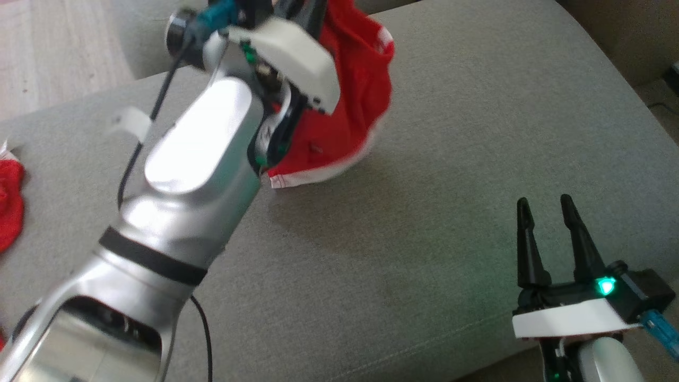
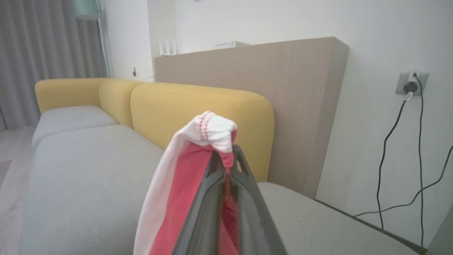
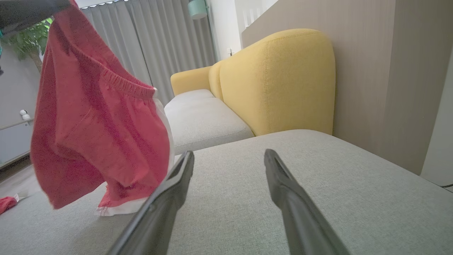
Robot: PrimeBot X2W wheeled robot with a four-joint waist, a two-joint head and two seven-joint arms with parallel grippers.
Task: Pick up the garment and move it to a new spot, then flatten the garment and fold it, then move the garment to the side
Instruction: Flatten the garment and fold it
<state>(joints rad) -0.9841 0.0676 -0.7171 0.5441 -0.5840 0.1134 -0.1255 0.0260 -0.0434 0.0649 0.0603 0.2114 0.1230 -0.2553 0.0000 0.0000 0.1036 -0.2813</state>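
The left end effector (image 2: 226, 156) is clamped on the white hem of the red garment (image 2: 177, 198). Left of the right end effector (image 3: 228, 156), whose fingers (image 3: 283, 191) stand apart above the grey sofa seat (image 3: 318, 184), it hangs with its lower hem reaching the seat. Beyond are yellow backrests (image 3: 283, 81) and grey curtains (image 3: 148, 42).

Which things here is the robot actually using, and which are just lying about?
In the job: red fabric garment with white trim; left gripper, shut on it; grey fabric sofa seat.
Lying about: small red cloth at the seat's left edge; yellow padded backrest; wall socket with black cables.
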